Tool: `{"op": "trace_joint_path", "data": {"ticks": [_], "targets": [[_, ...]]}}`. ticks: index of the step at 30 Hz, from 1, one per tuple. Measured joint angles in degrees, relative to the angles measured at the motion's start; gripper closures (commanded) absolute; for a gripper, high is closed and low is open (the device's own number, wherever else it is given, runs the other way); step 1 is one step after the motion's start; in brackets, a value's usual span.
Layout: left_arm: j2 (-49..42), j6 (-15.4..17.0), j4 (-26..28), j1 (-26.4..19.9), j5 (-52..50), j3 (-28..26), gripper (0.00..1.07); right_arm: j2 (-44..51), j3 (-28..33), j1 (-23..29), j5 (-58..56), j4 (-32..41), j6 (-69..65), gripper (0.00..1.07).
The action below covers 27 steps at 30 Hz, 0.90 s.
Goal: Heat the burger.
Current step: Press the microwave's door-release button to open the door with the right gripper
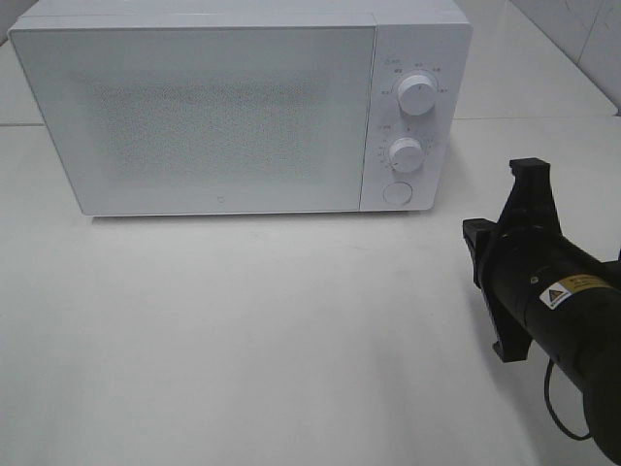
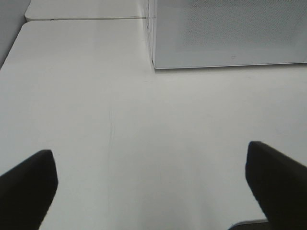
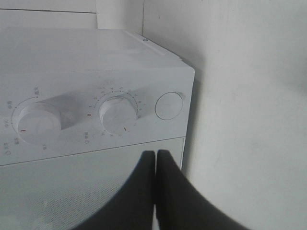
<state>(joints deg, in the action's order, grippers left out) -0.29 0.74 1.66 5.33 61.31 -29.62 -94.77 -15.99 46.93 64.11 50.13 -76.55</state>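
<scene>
The burger is not showing in any view; the door (image 1: 209,116) of the microwave (image 1: 427,44) is standing closed and frosted, so whether the burger is sitting inside cannot be told. The right gripper (image 3: 156,191) is facing the control panel near the lower dial (image 3: 117,115) and the round button (image 3: 169,105), its fingers pressing together on nothing. The left gripper (image 2: 152,172) is hovering over the table (image 2: 120,120) before the microwave's front corner, fingers spread wide and holding nothing.
</scene>
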Motion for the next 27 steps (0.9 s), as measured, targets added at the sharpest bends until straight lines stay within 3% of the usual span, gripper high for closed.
{"op": "trace_joint_path", "data": {"ticks": [16,27], "targets": [[0.0,0.0,0.0,0.0,0.0,0.0,0.07,-10.1,-10.3,-0.1,-0.7,1.8,-1.4,1.07],[0.0,0.0,0.0,0.0,0.0,0.0,0.07,-15.9,-18.2,-5.3,-5.2,0.9,-1.0,1.07]]}}
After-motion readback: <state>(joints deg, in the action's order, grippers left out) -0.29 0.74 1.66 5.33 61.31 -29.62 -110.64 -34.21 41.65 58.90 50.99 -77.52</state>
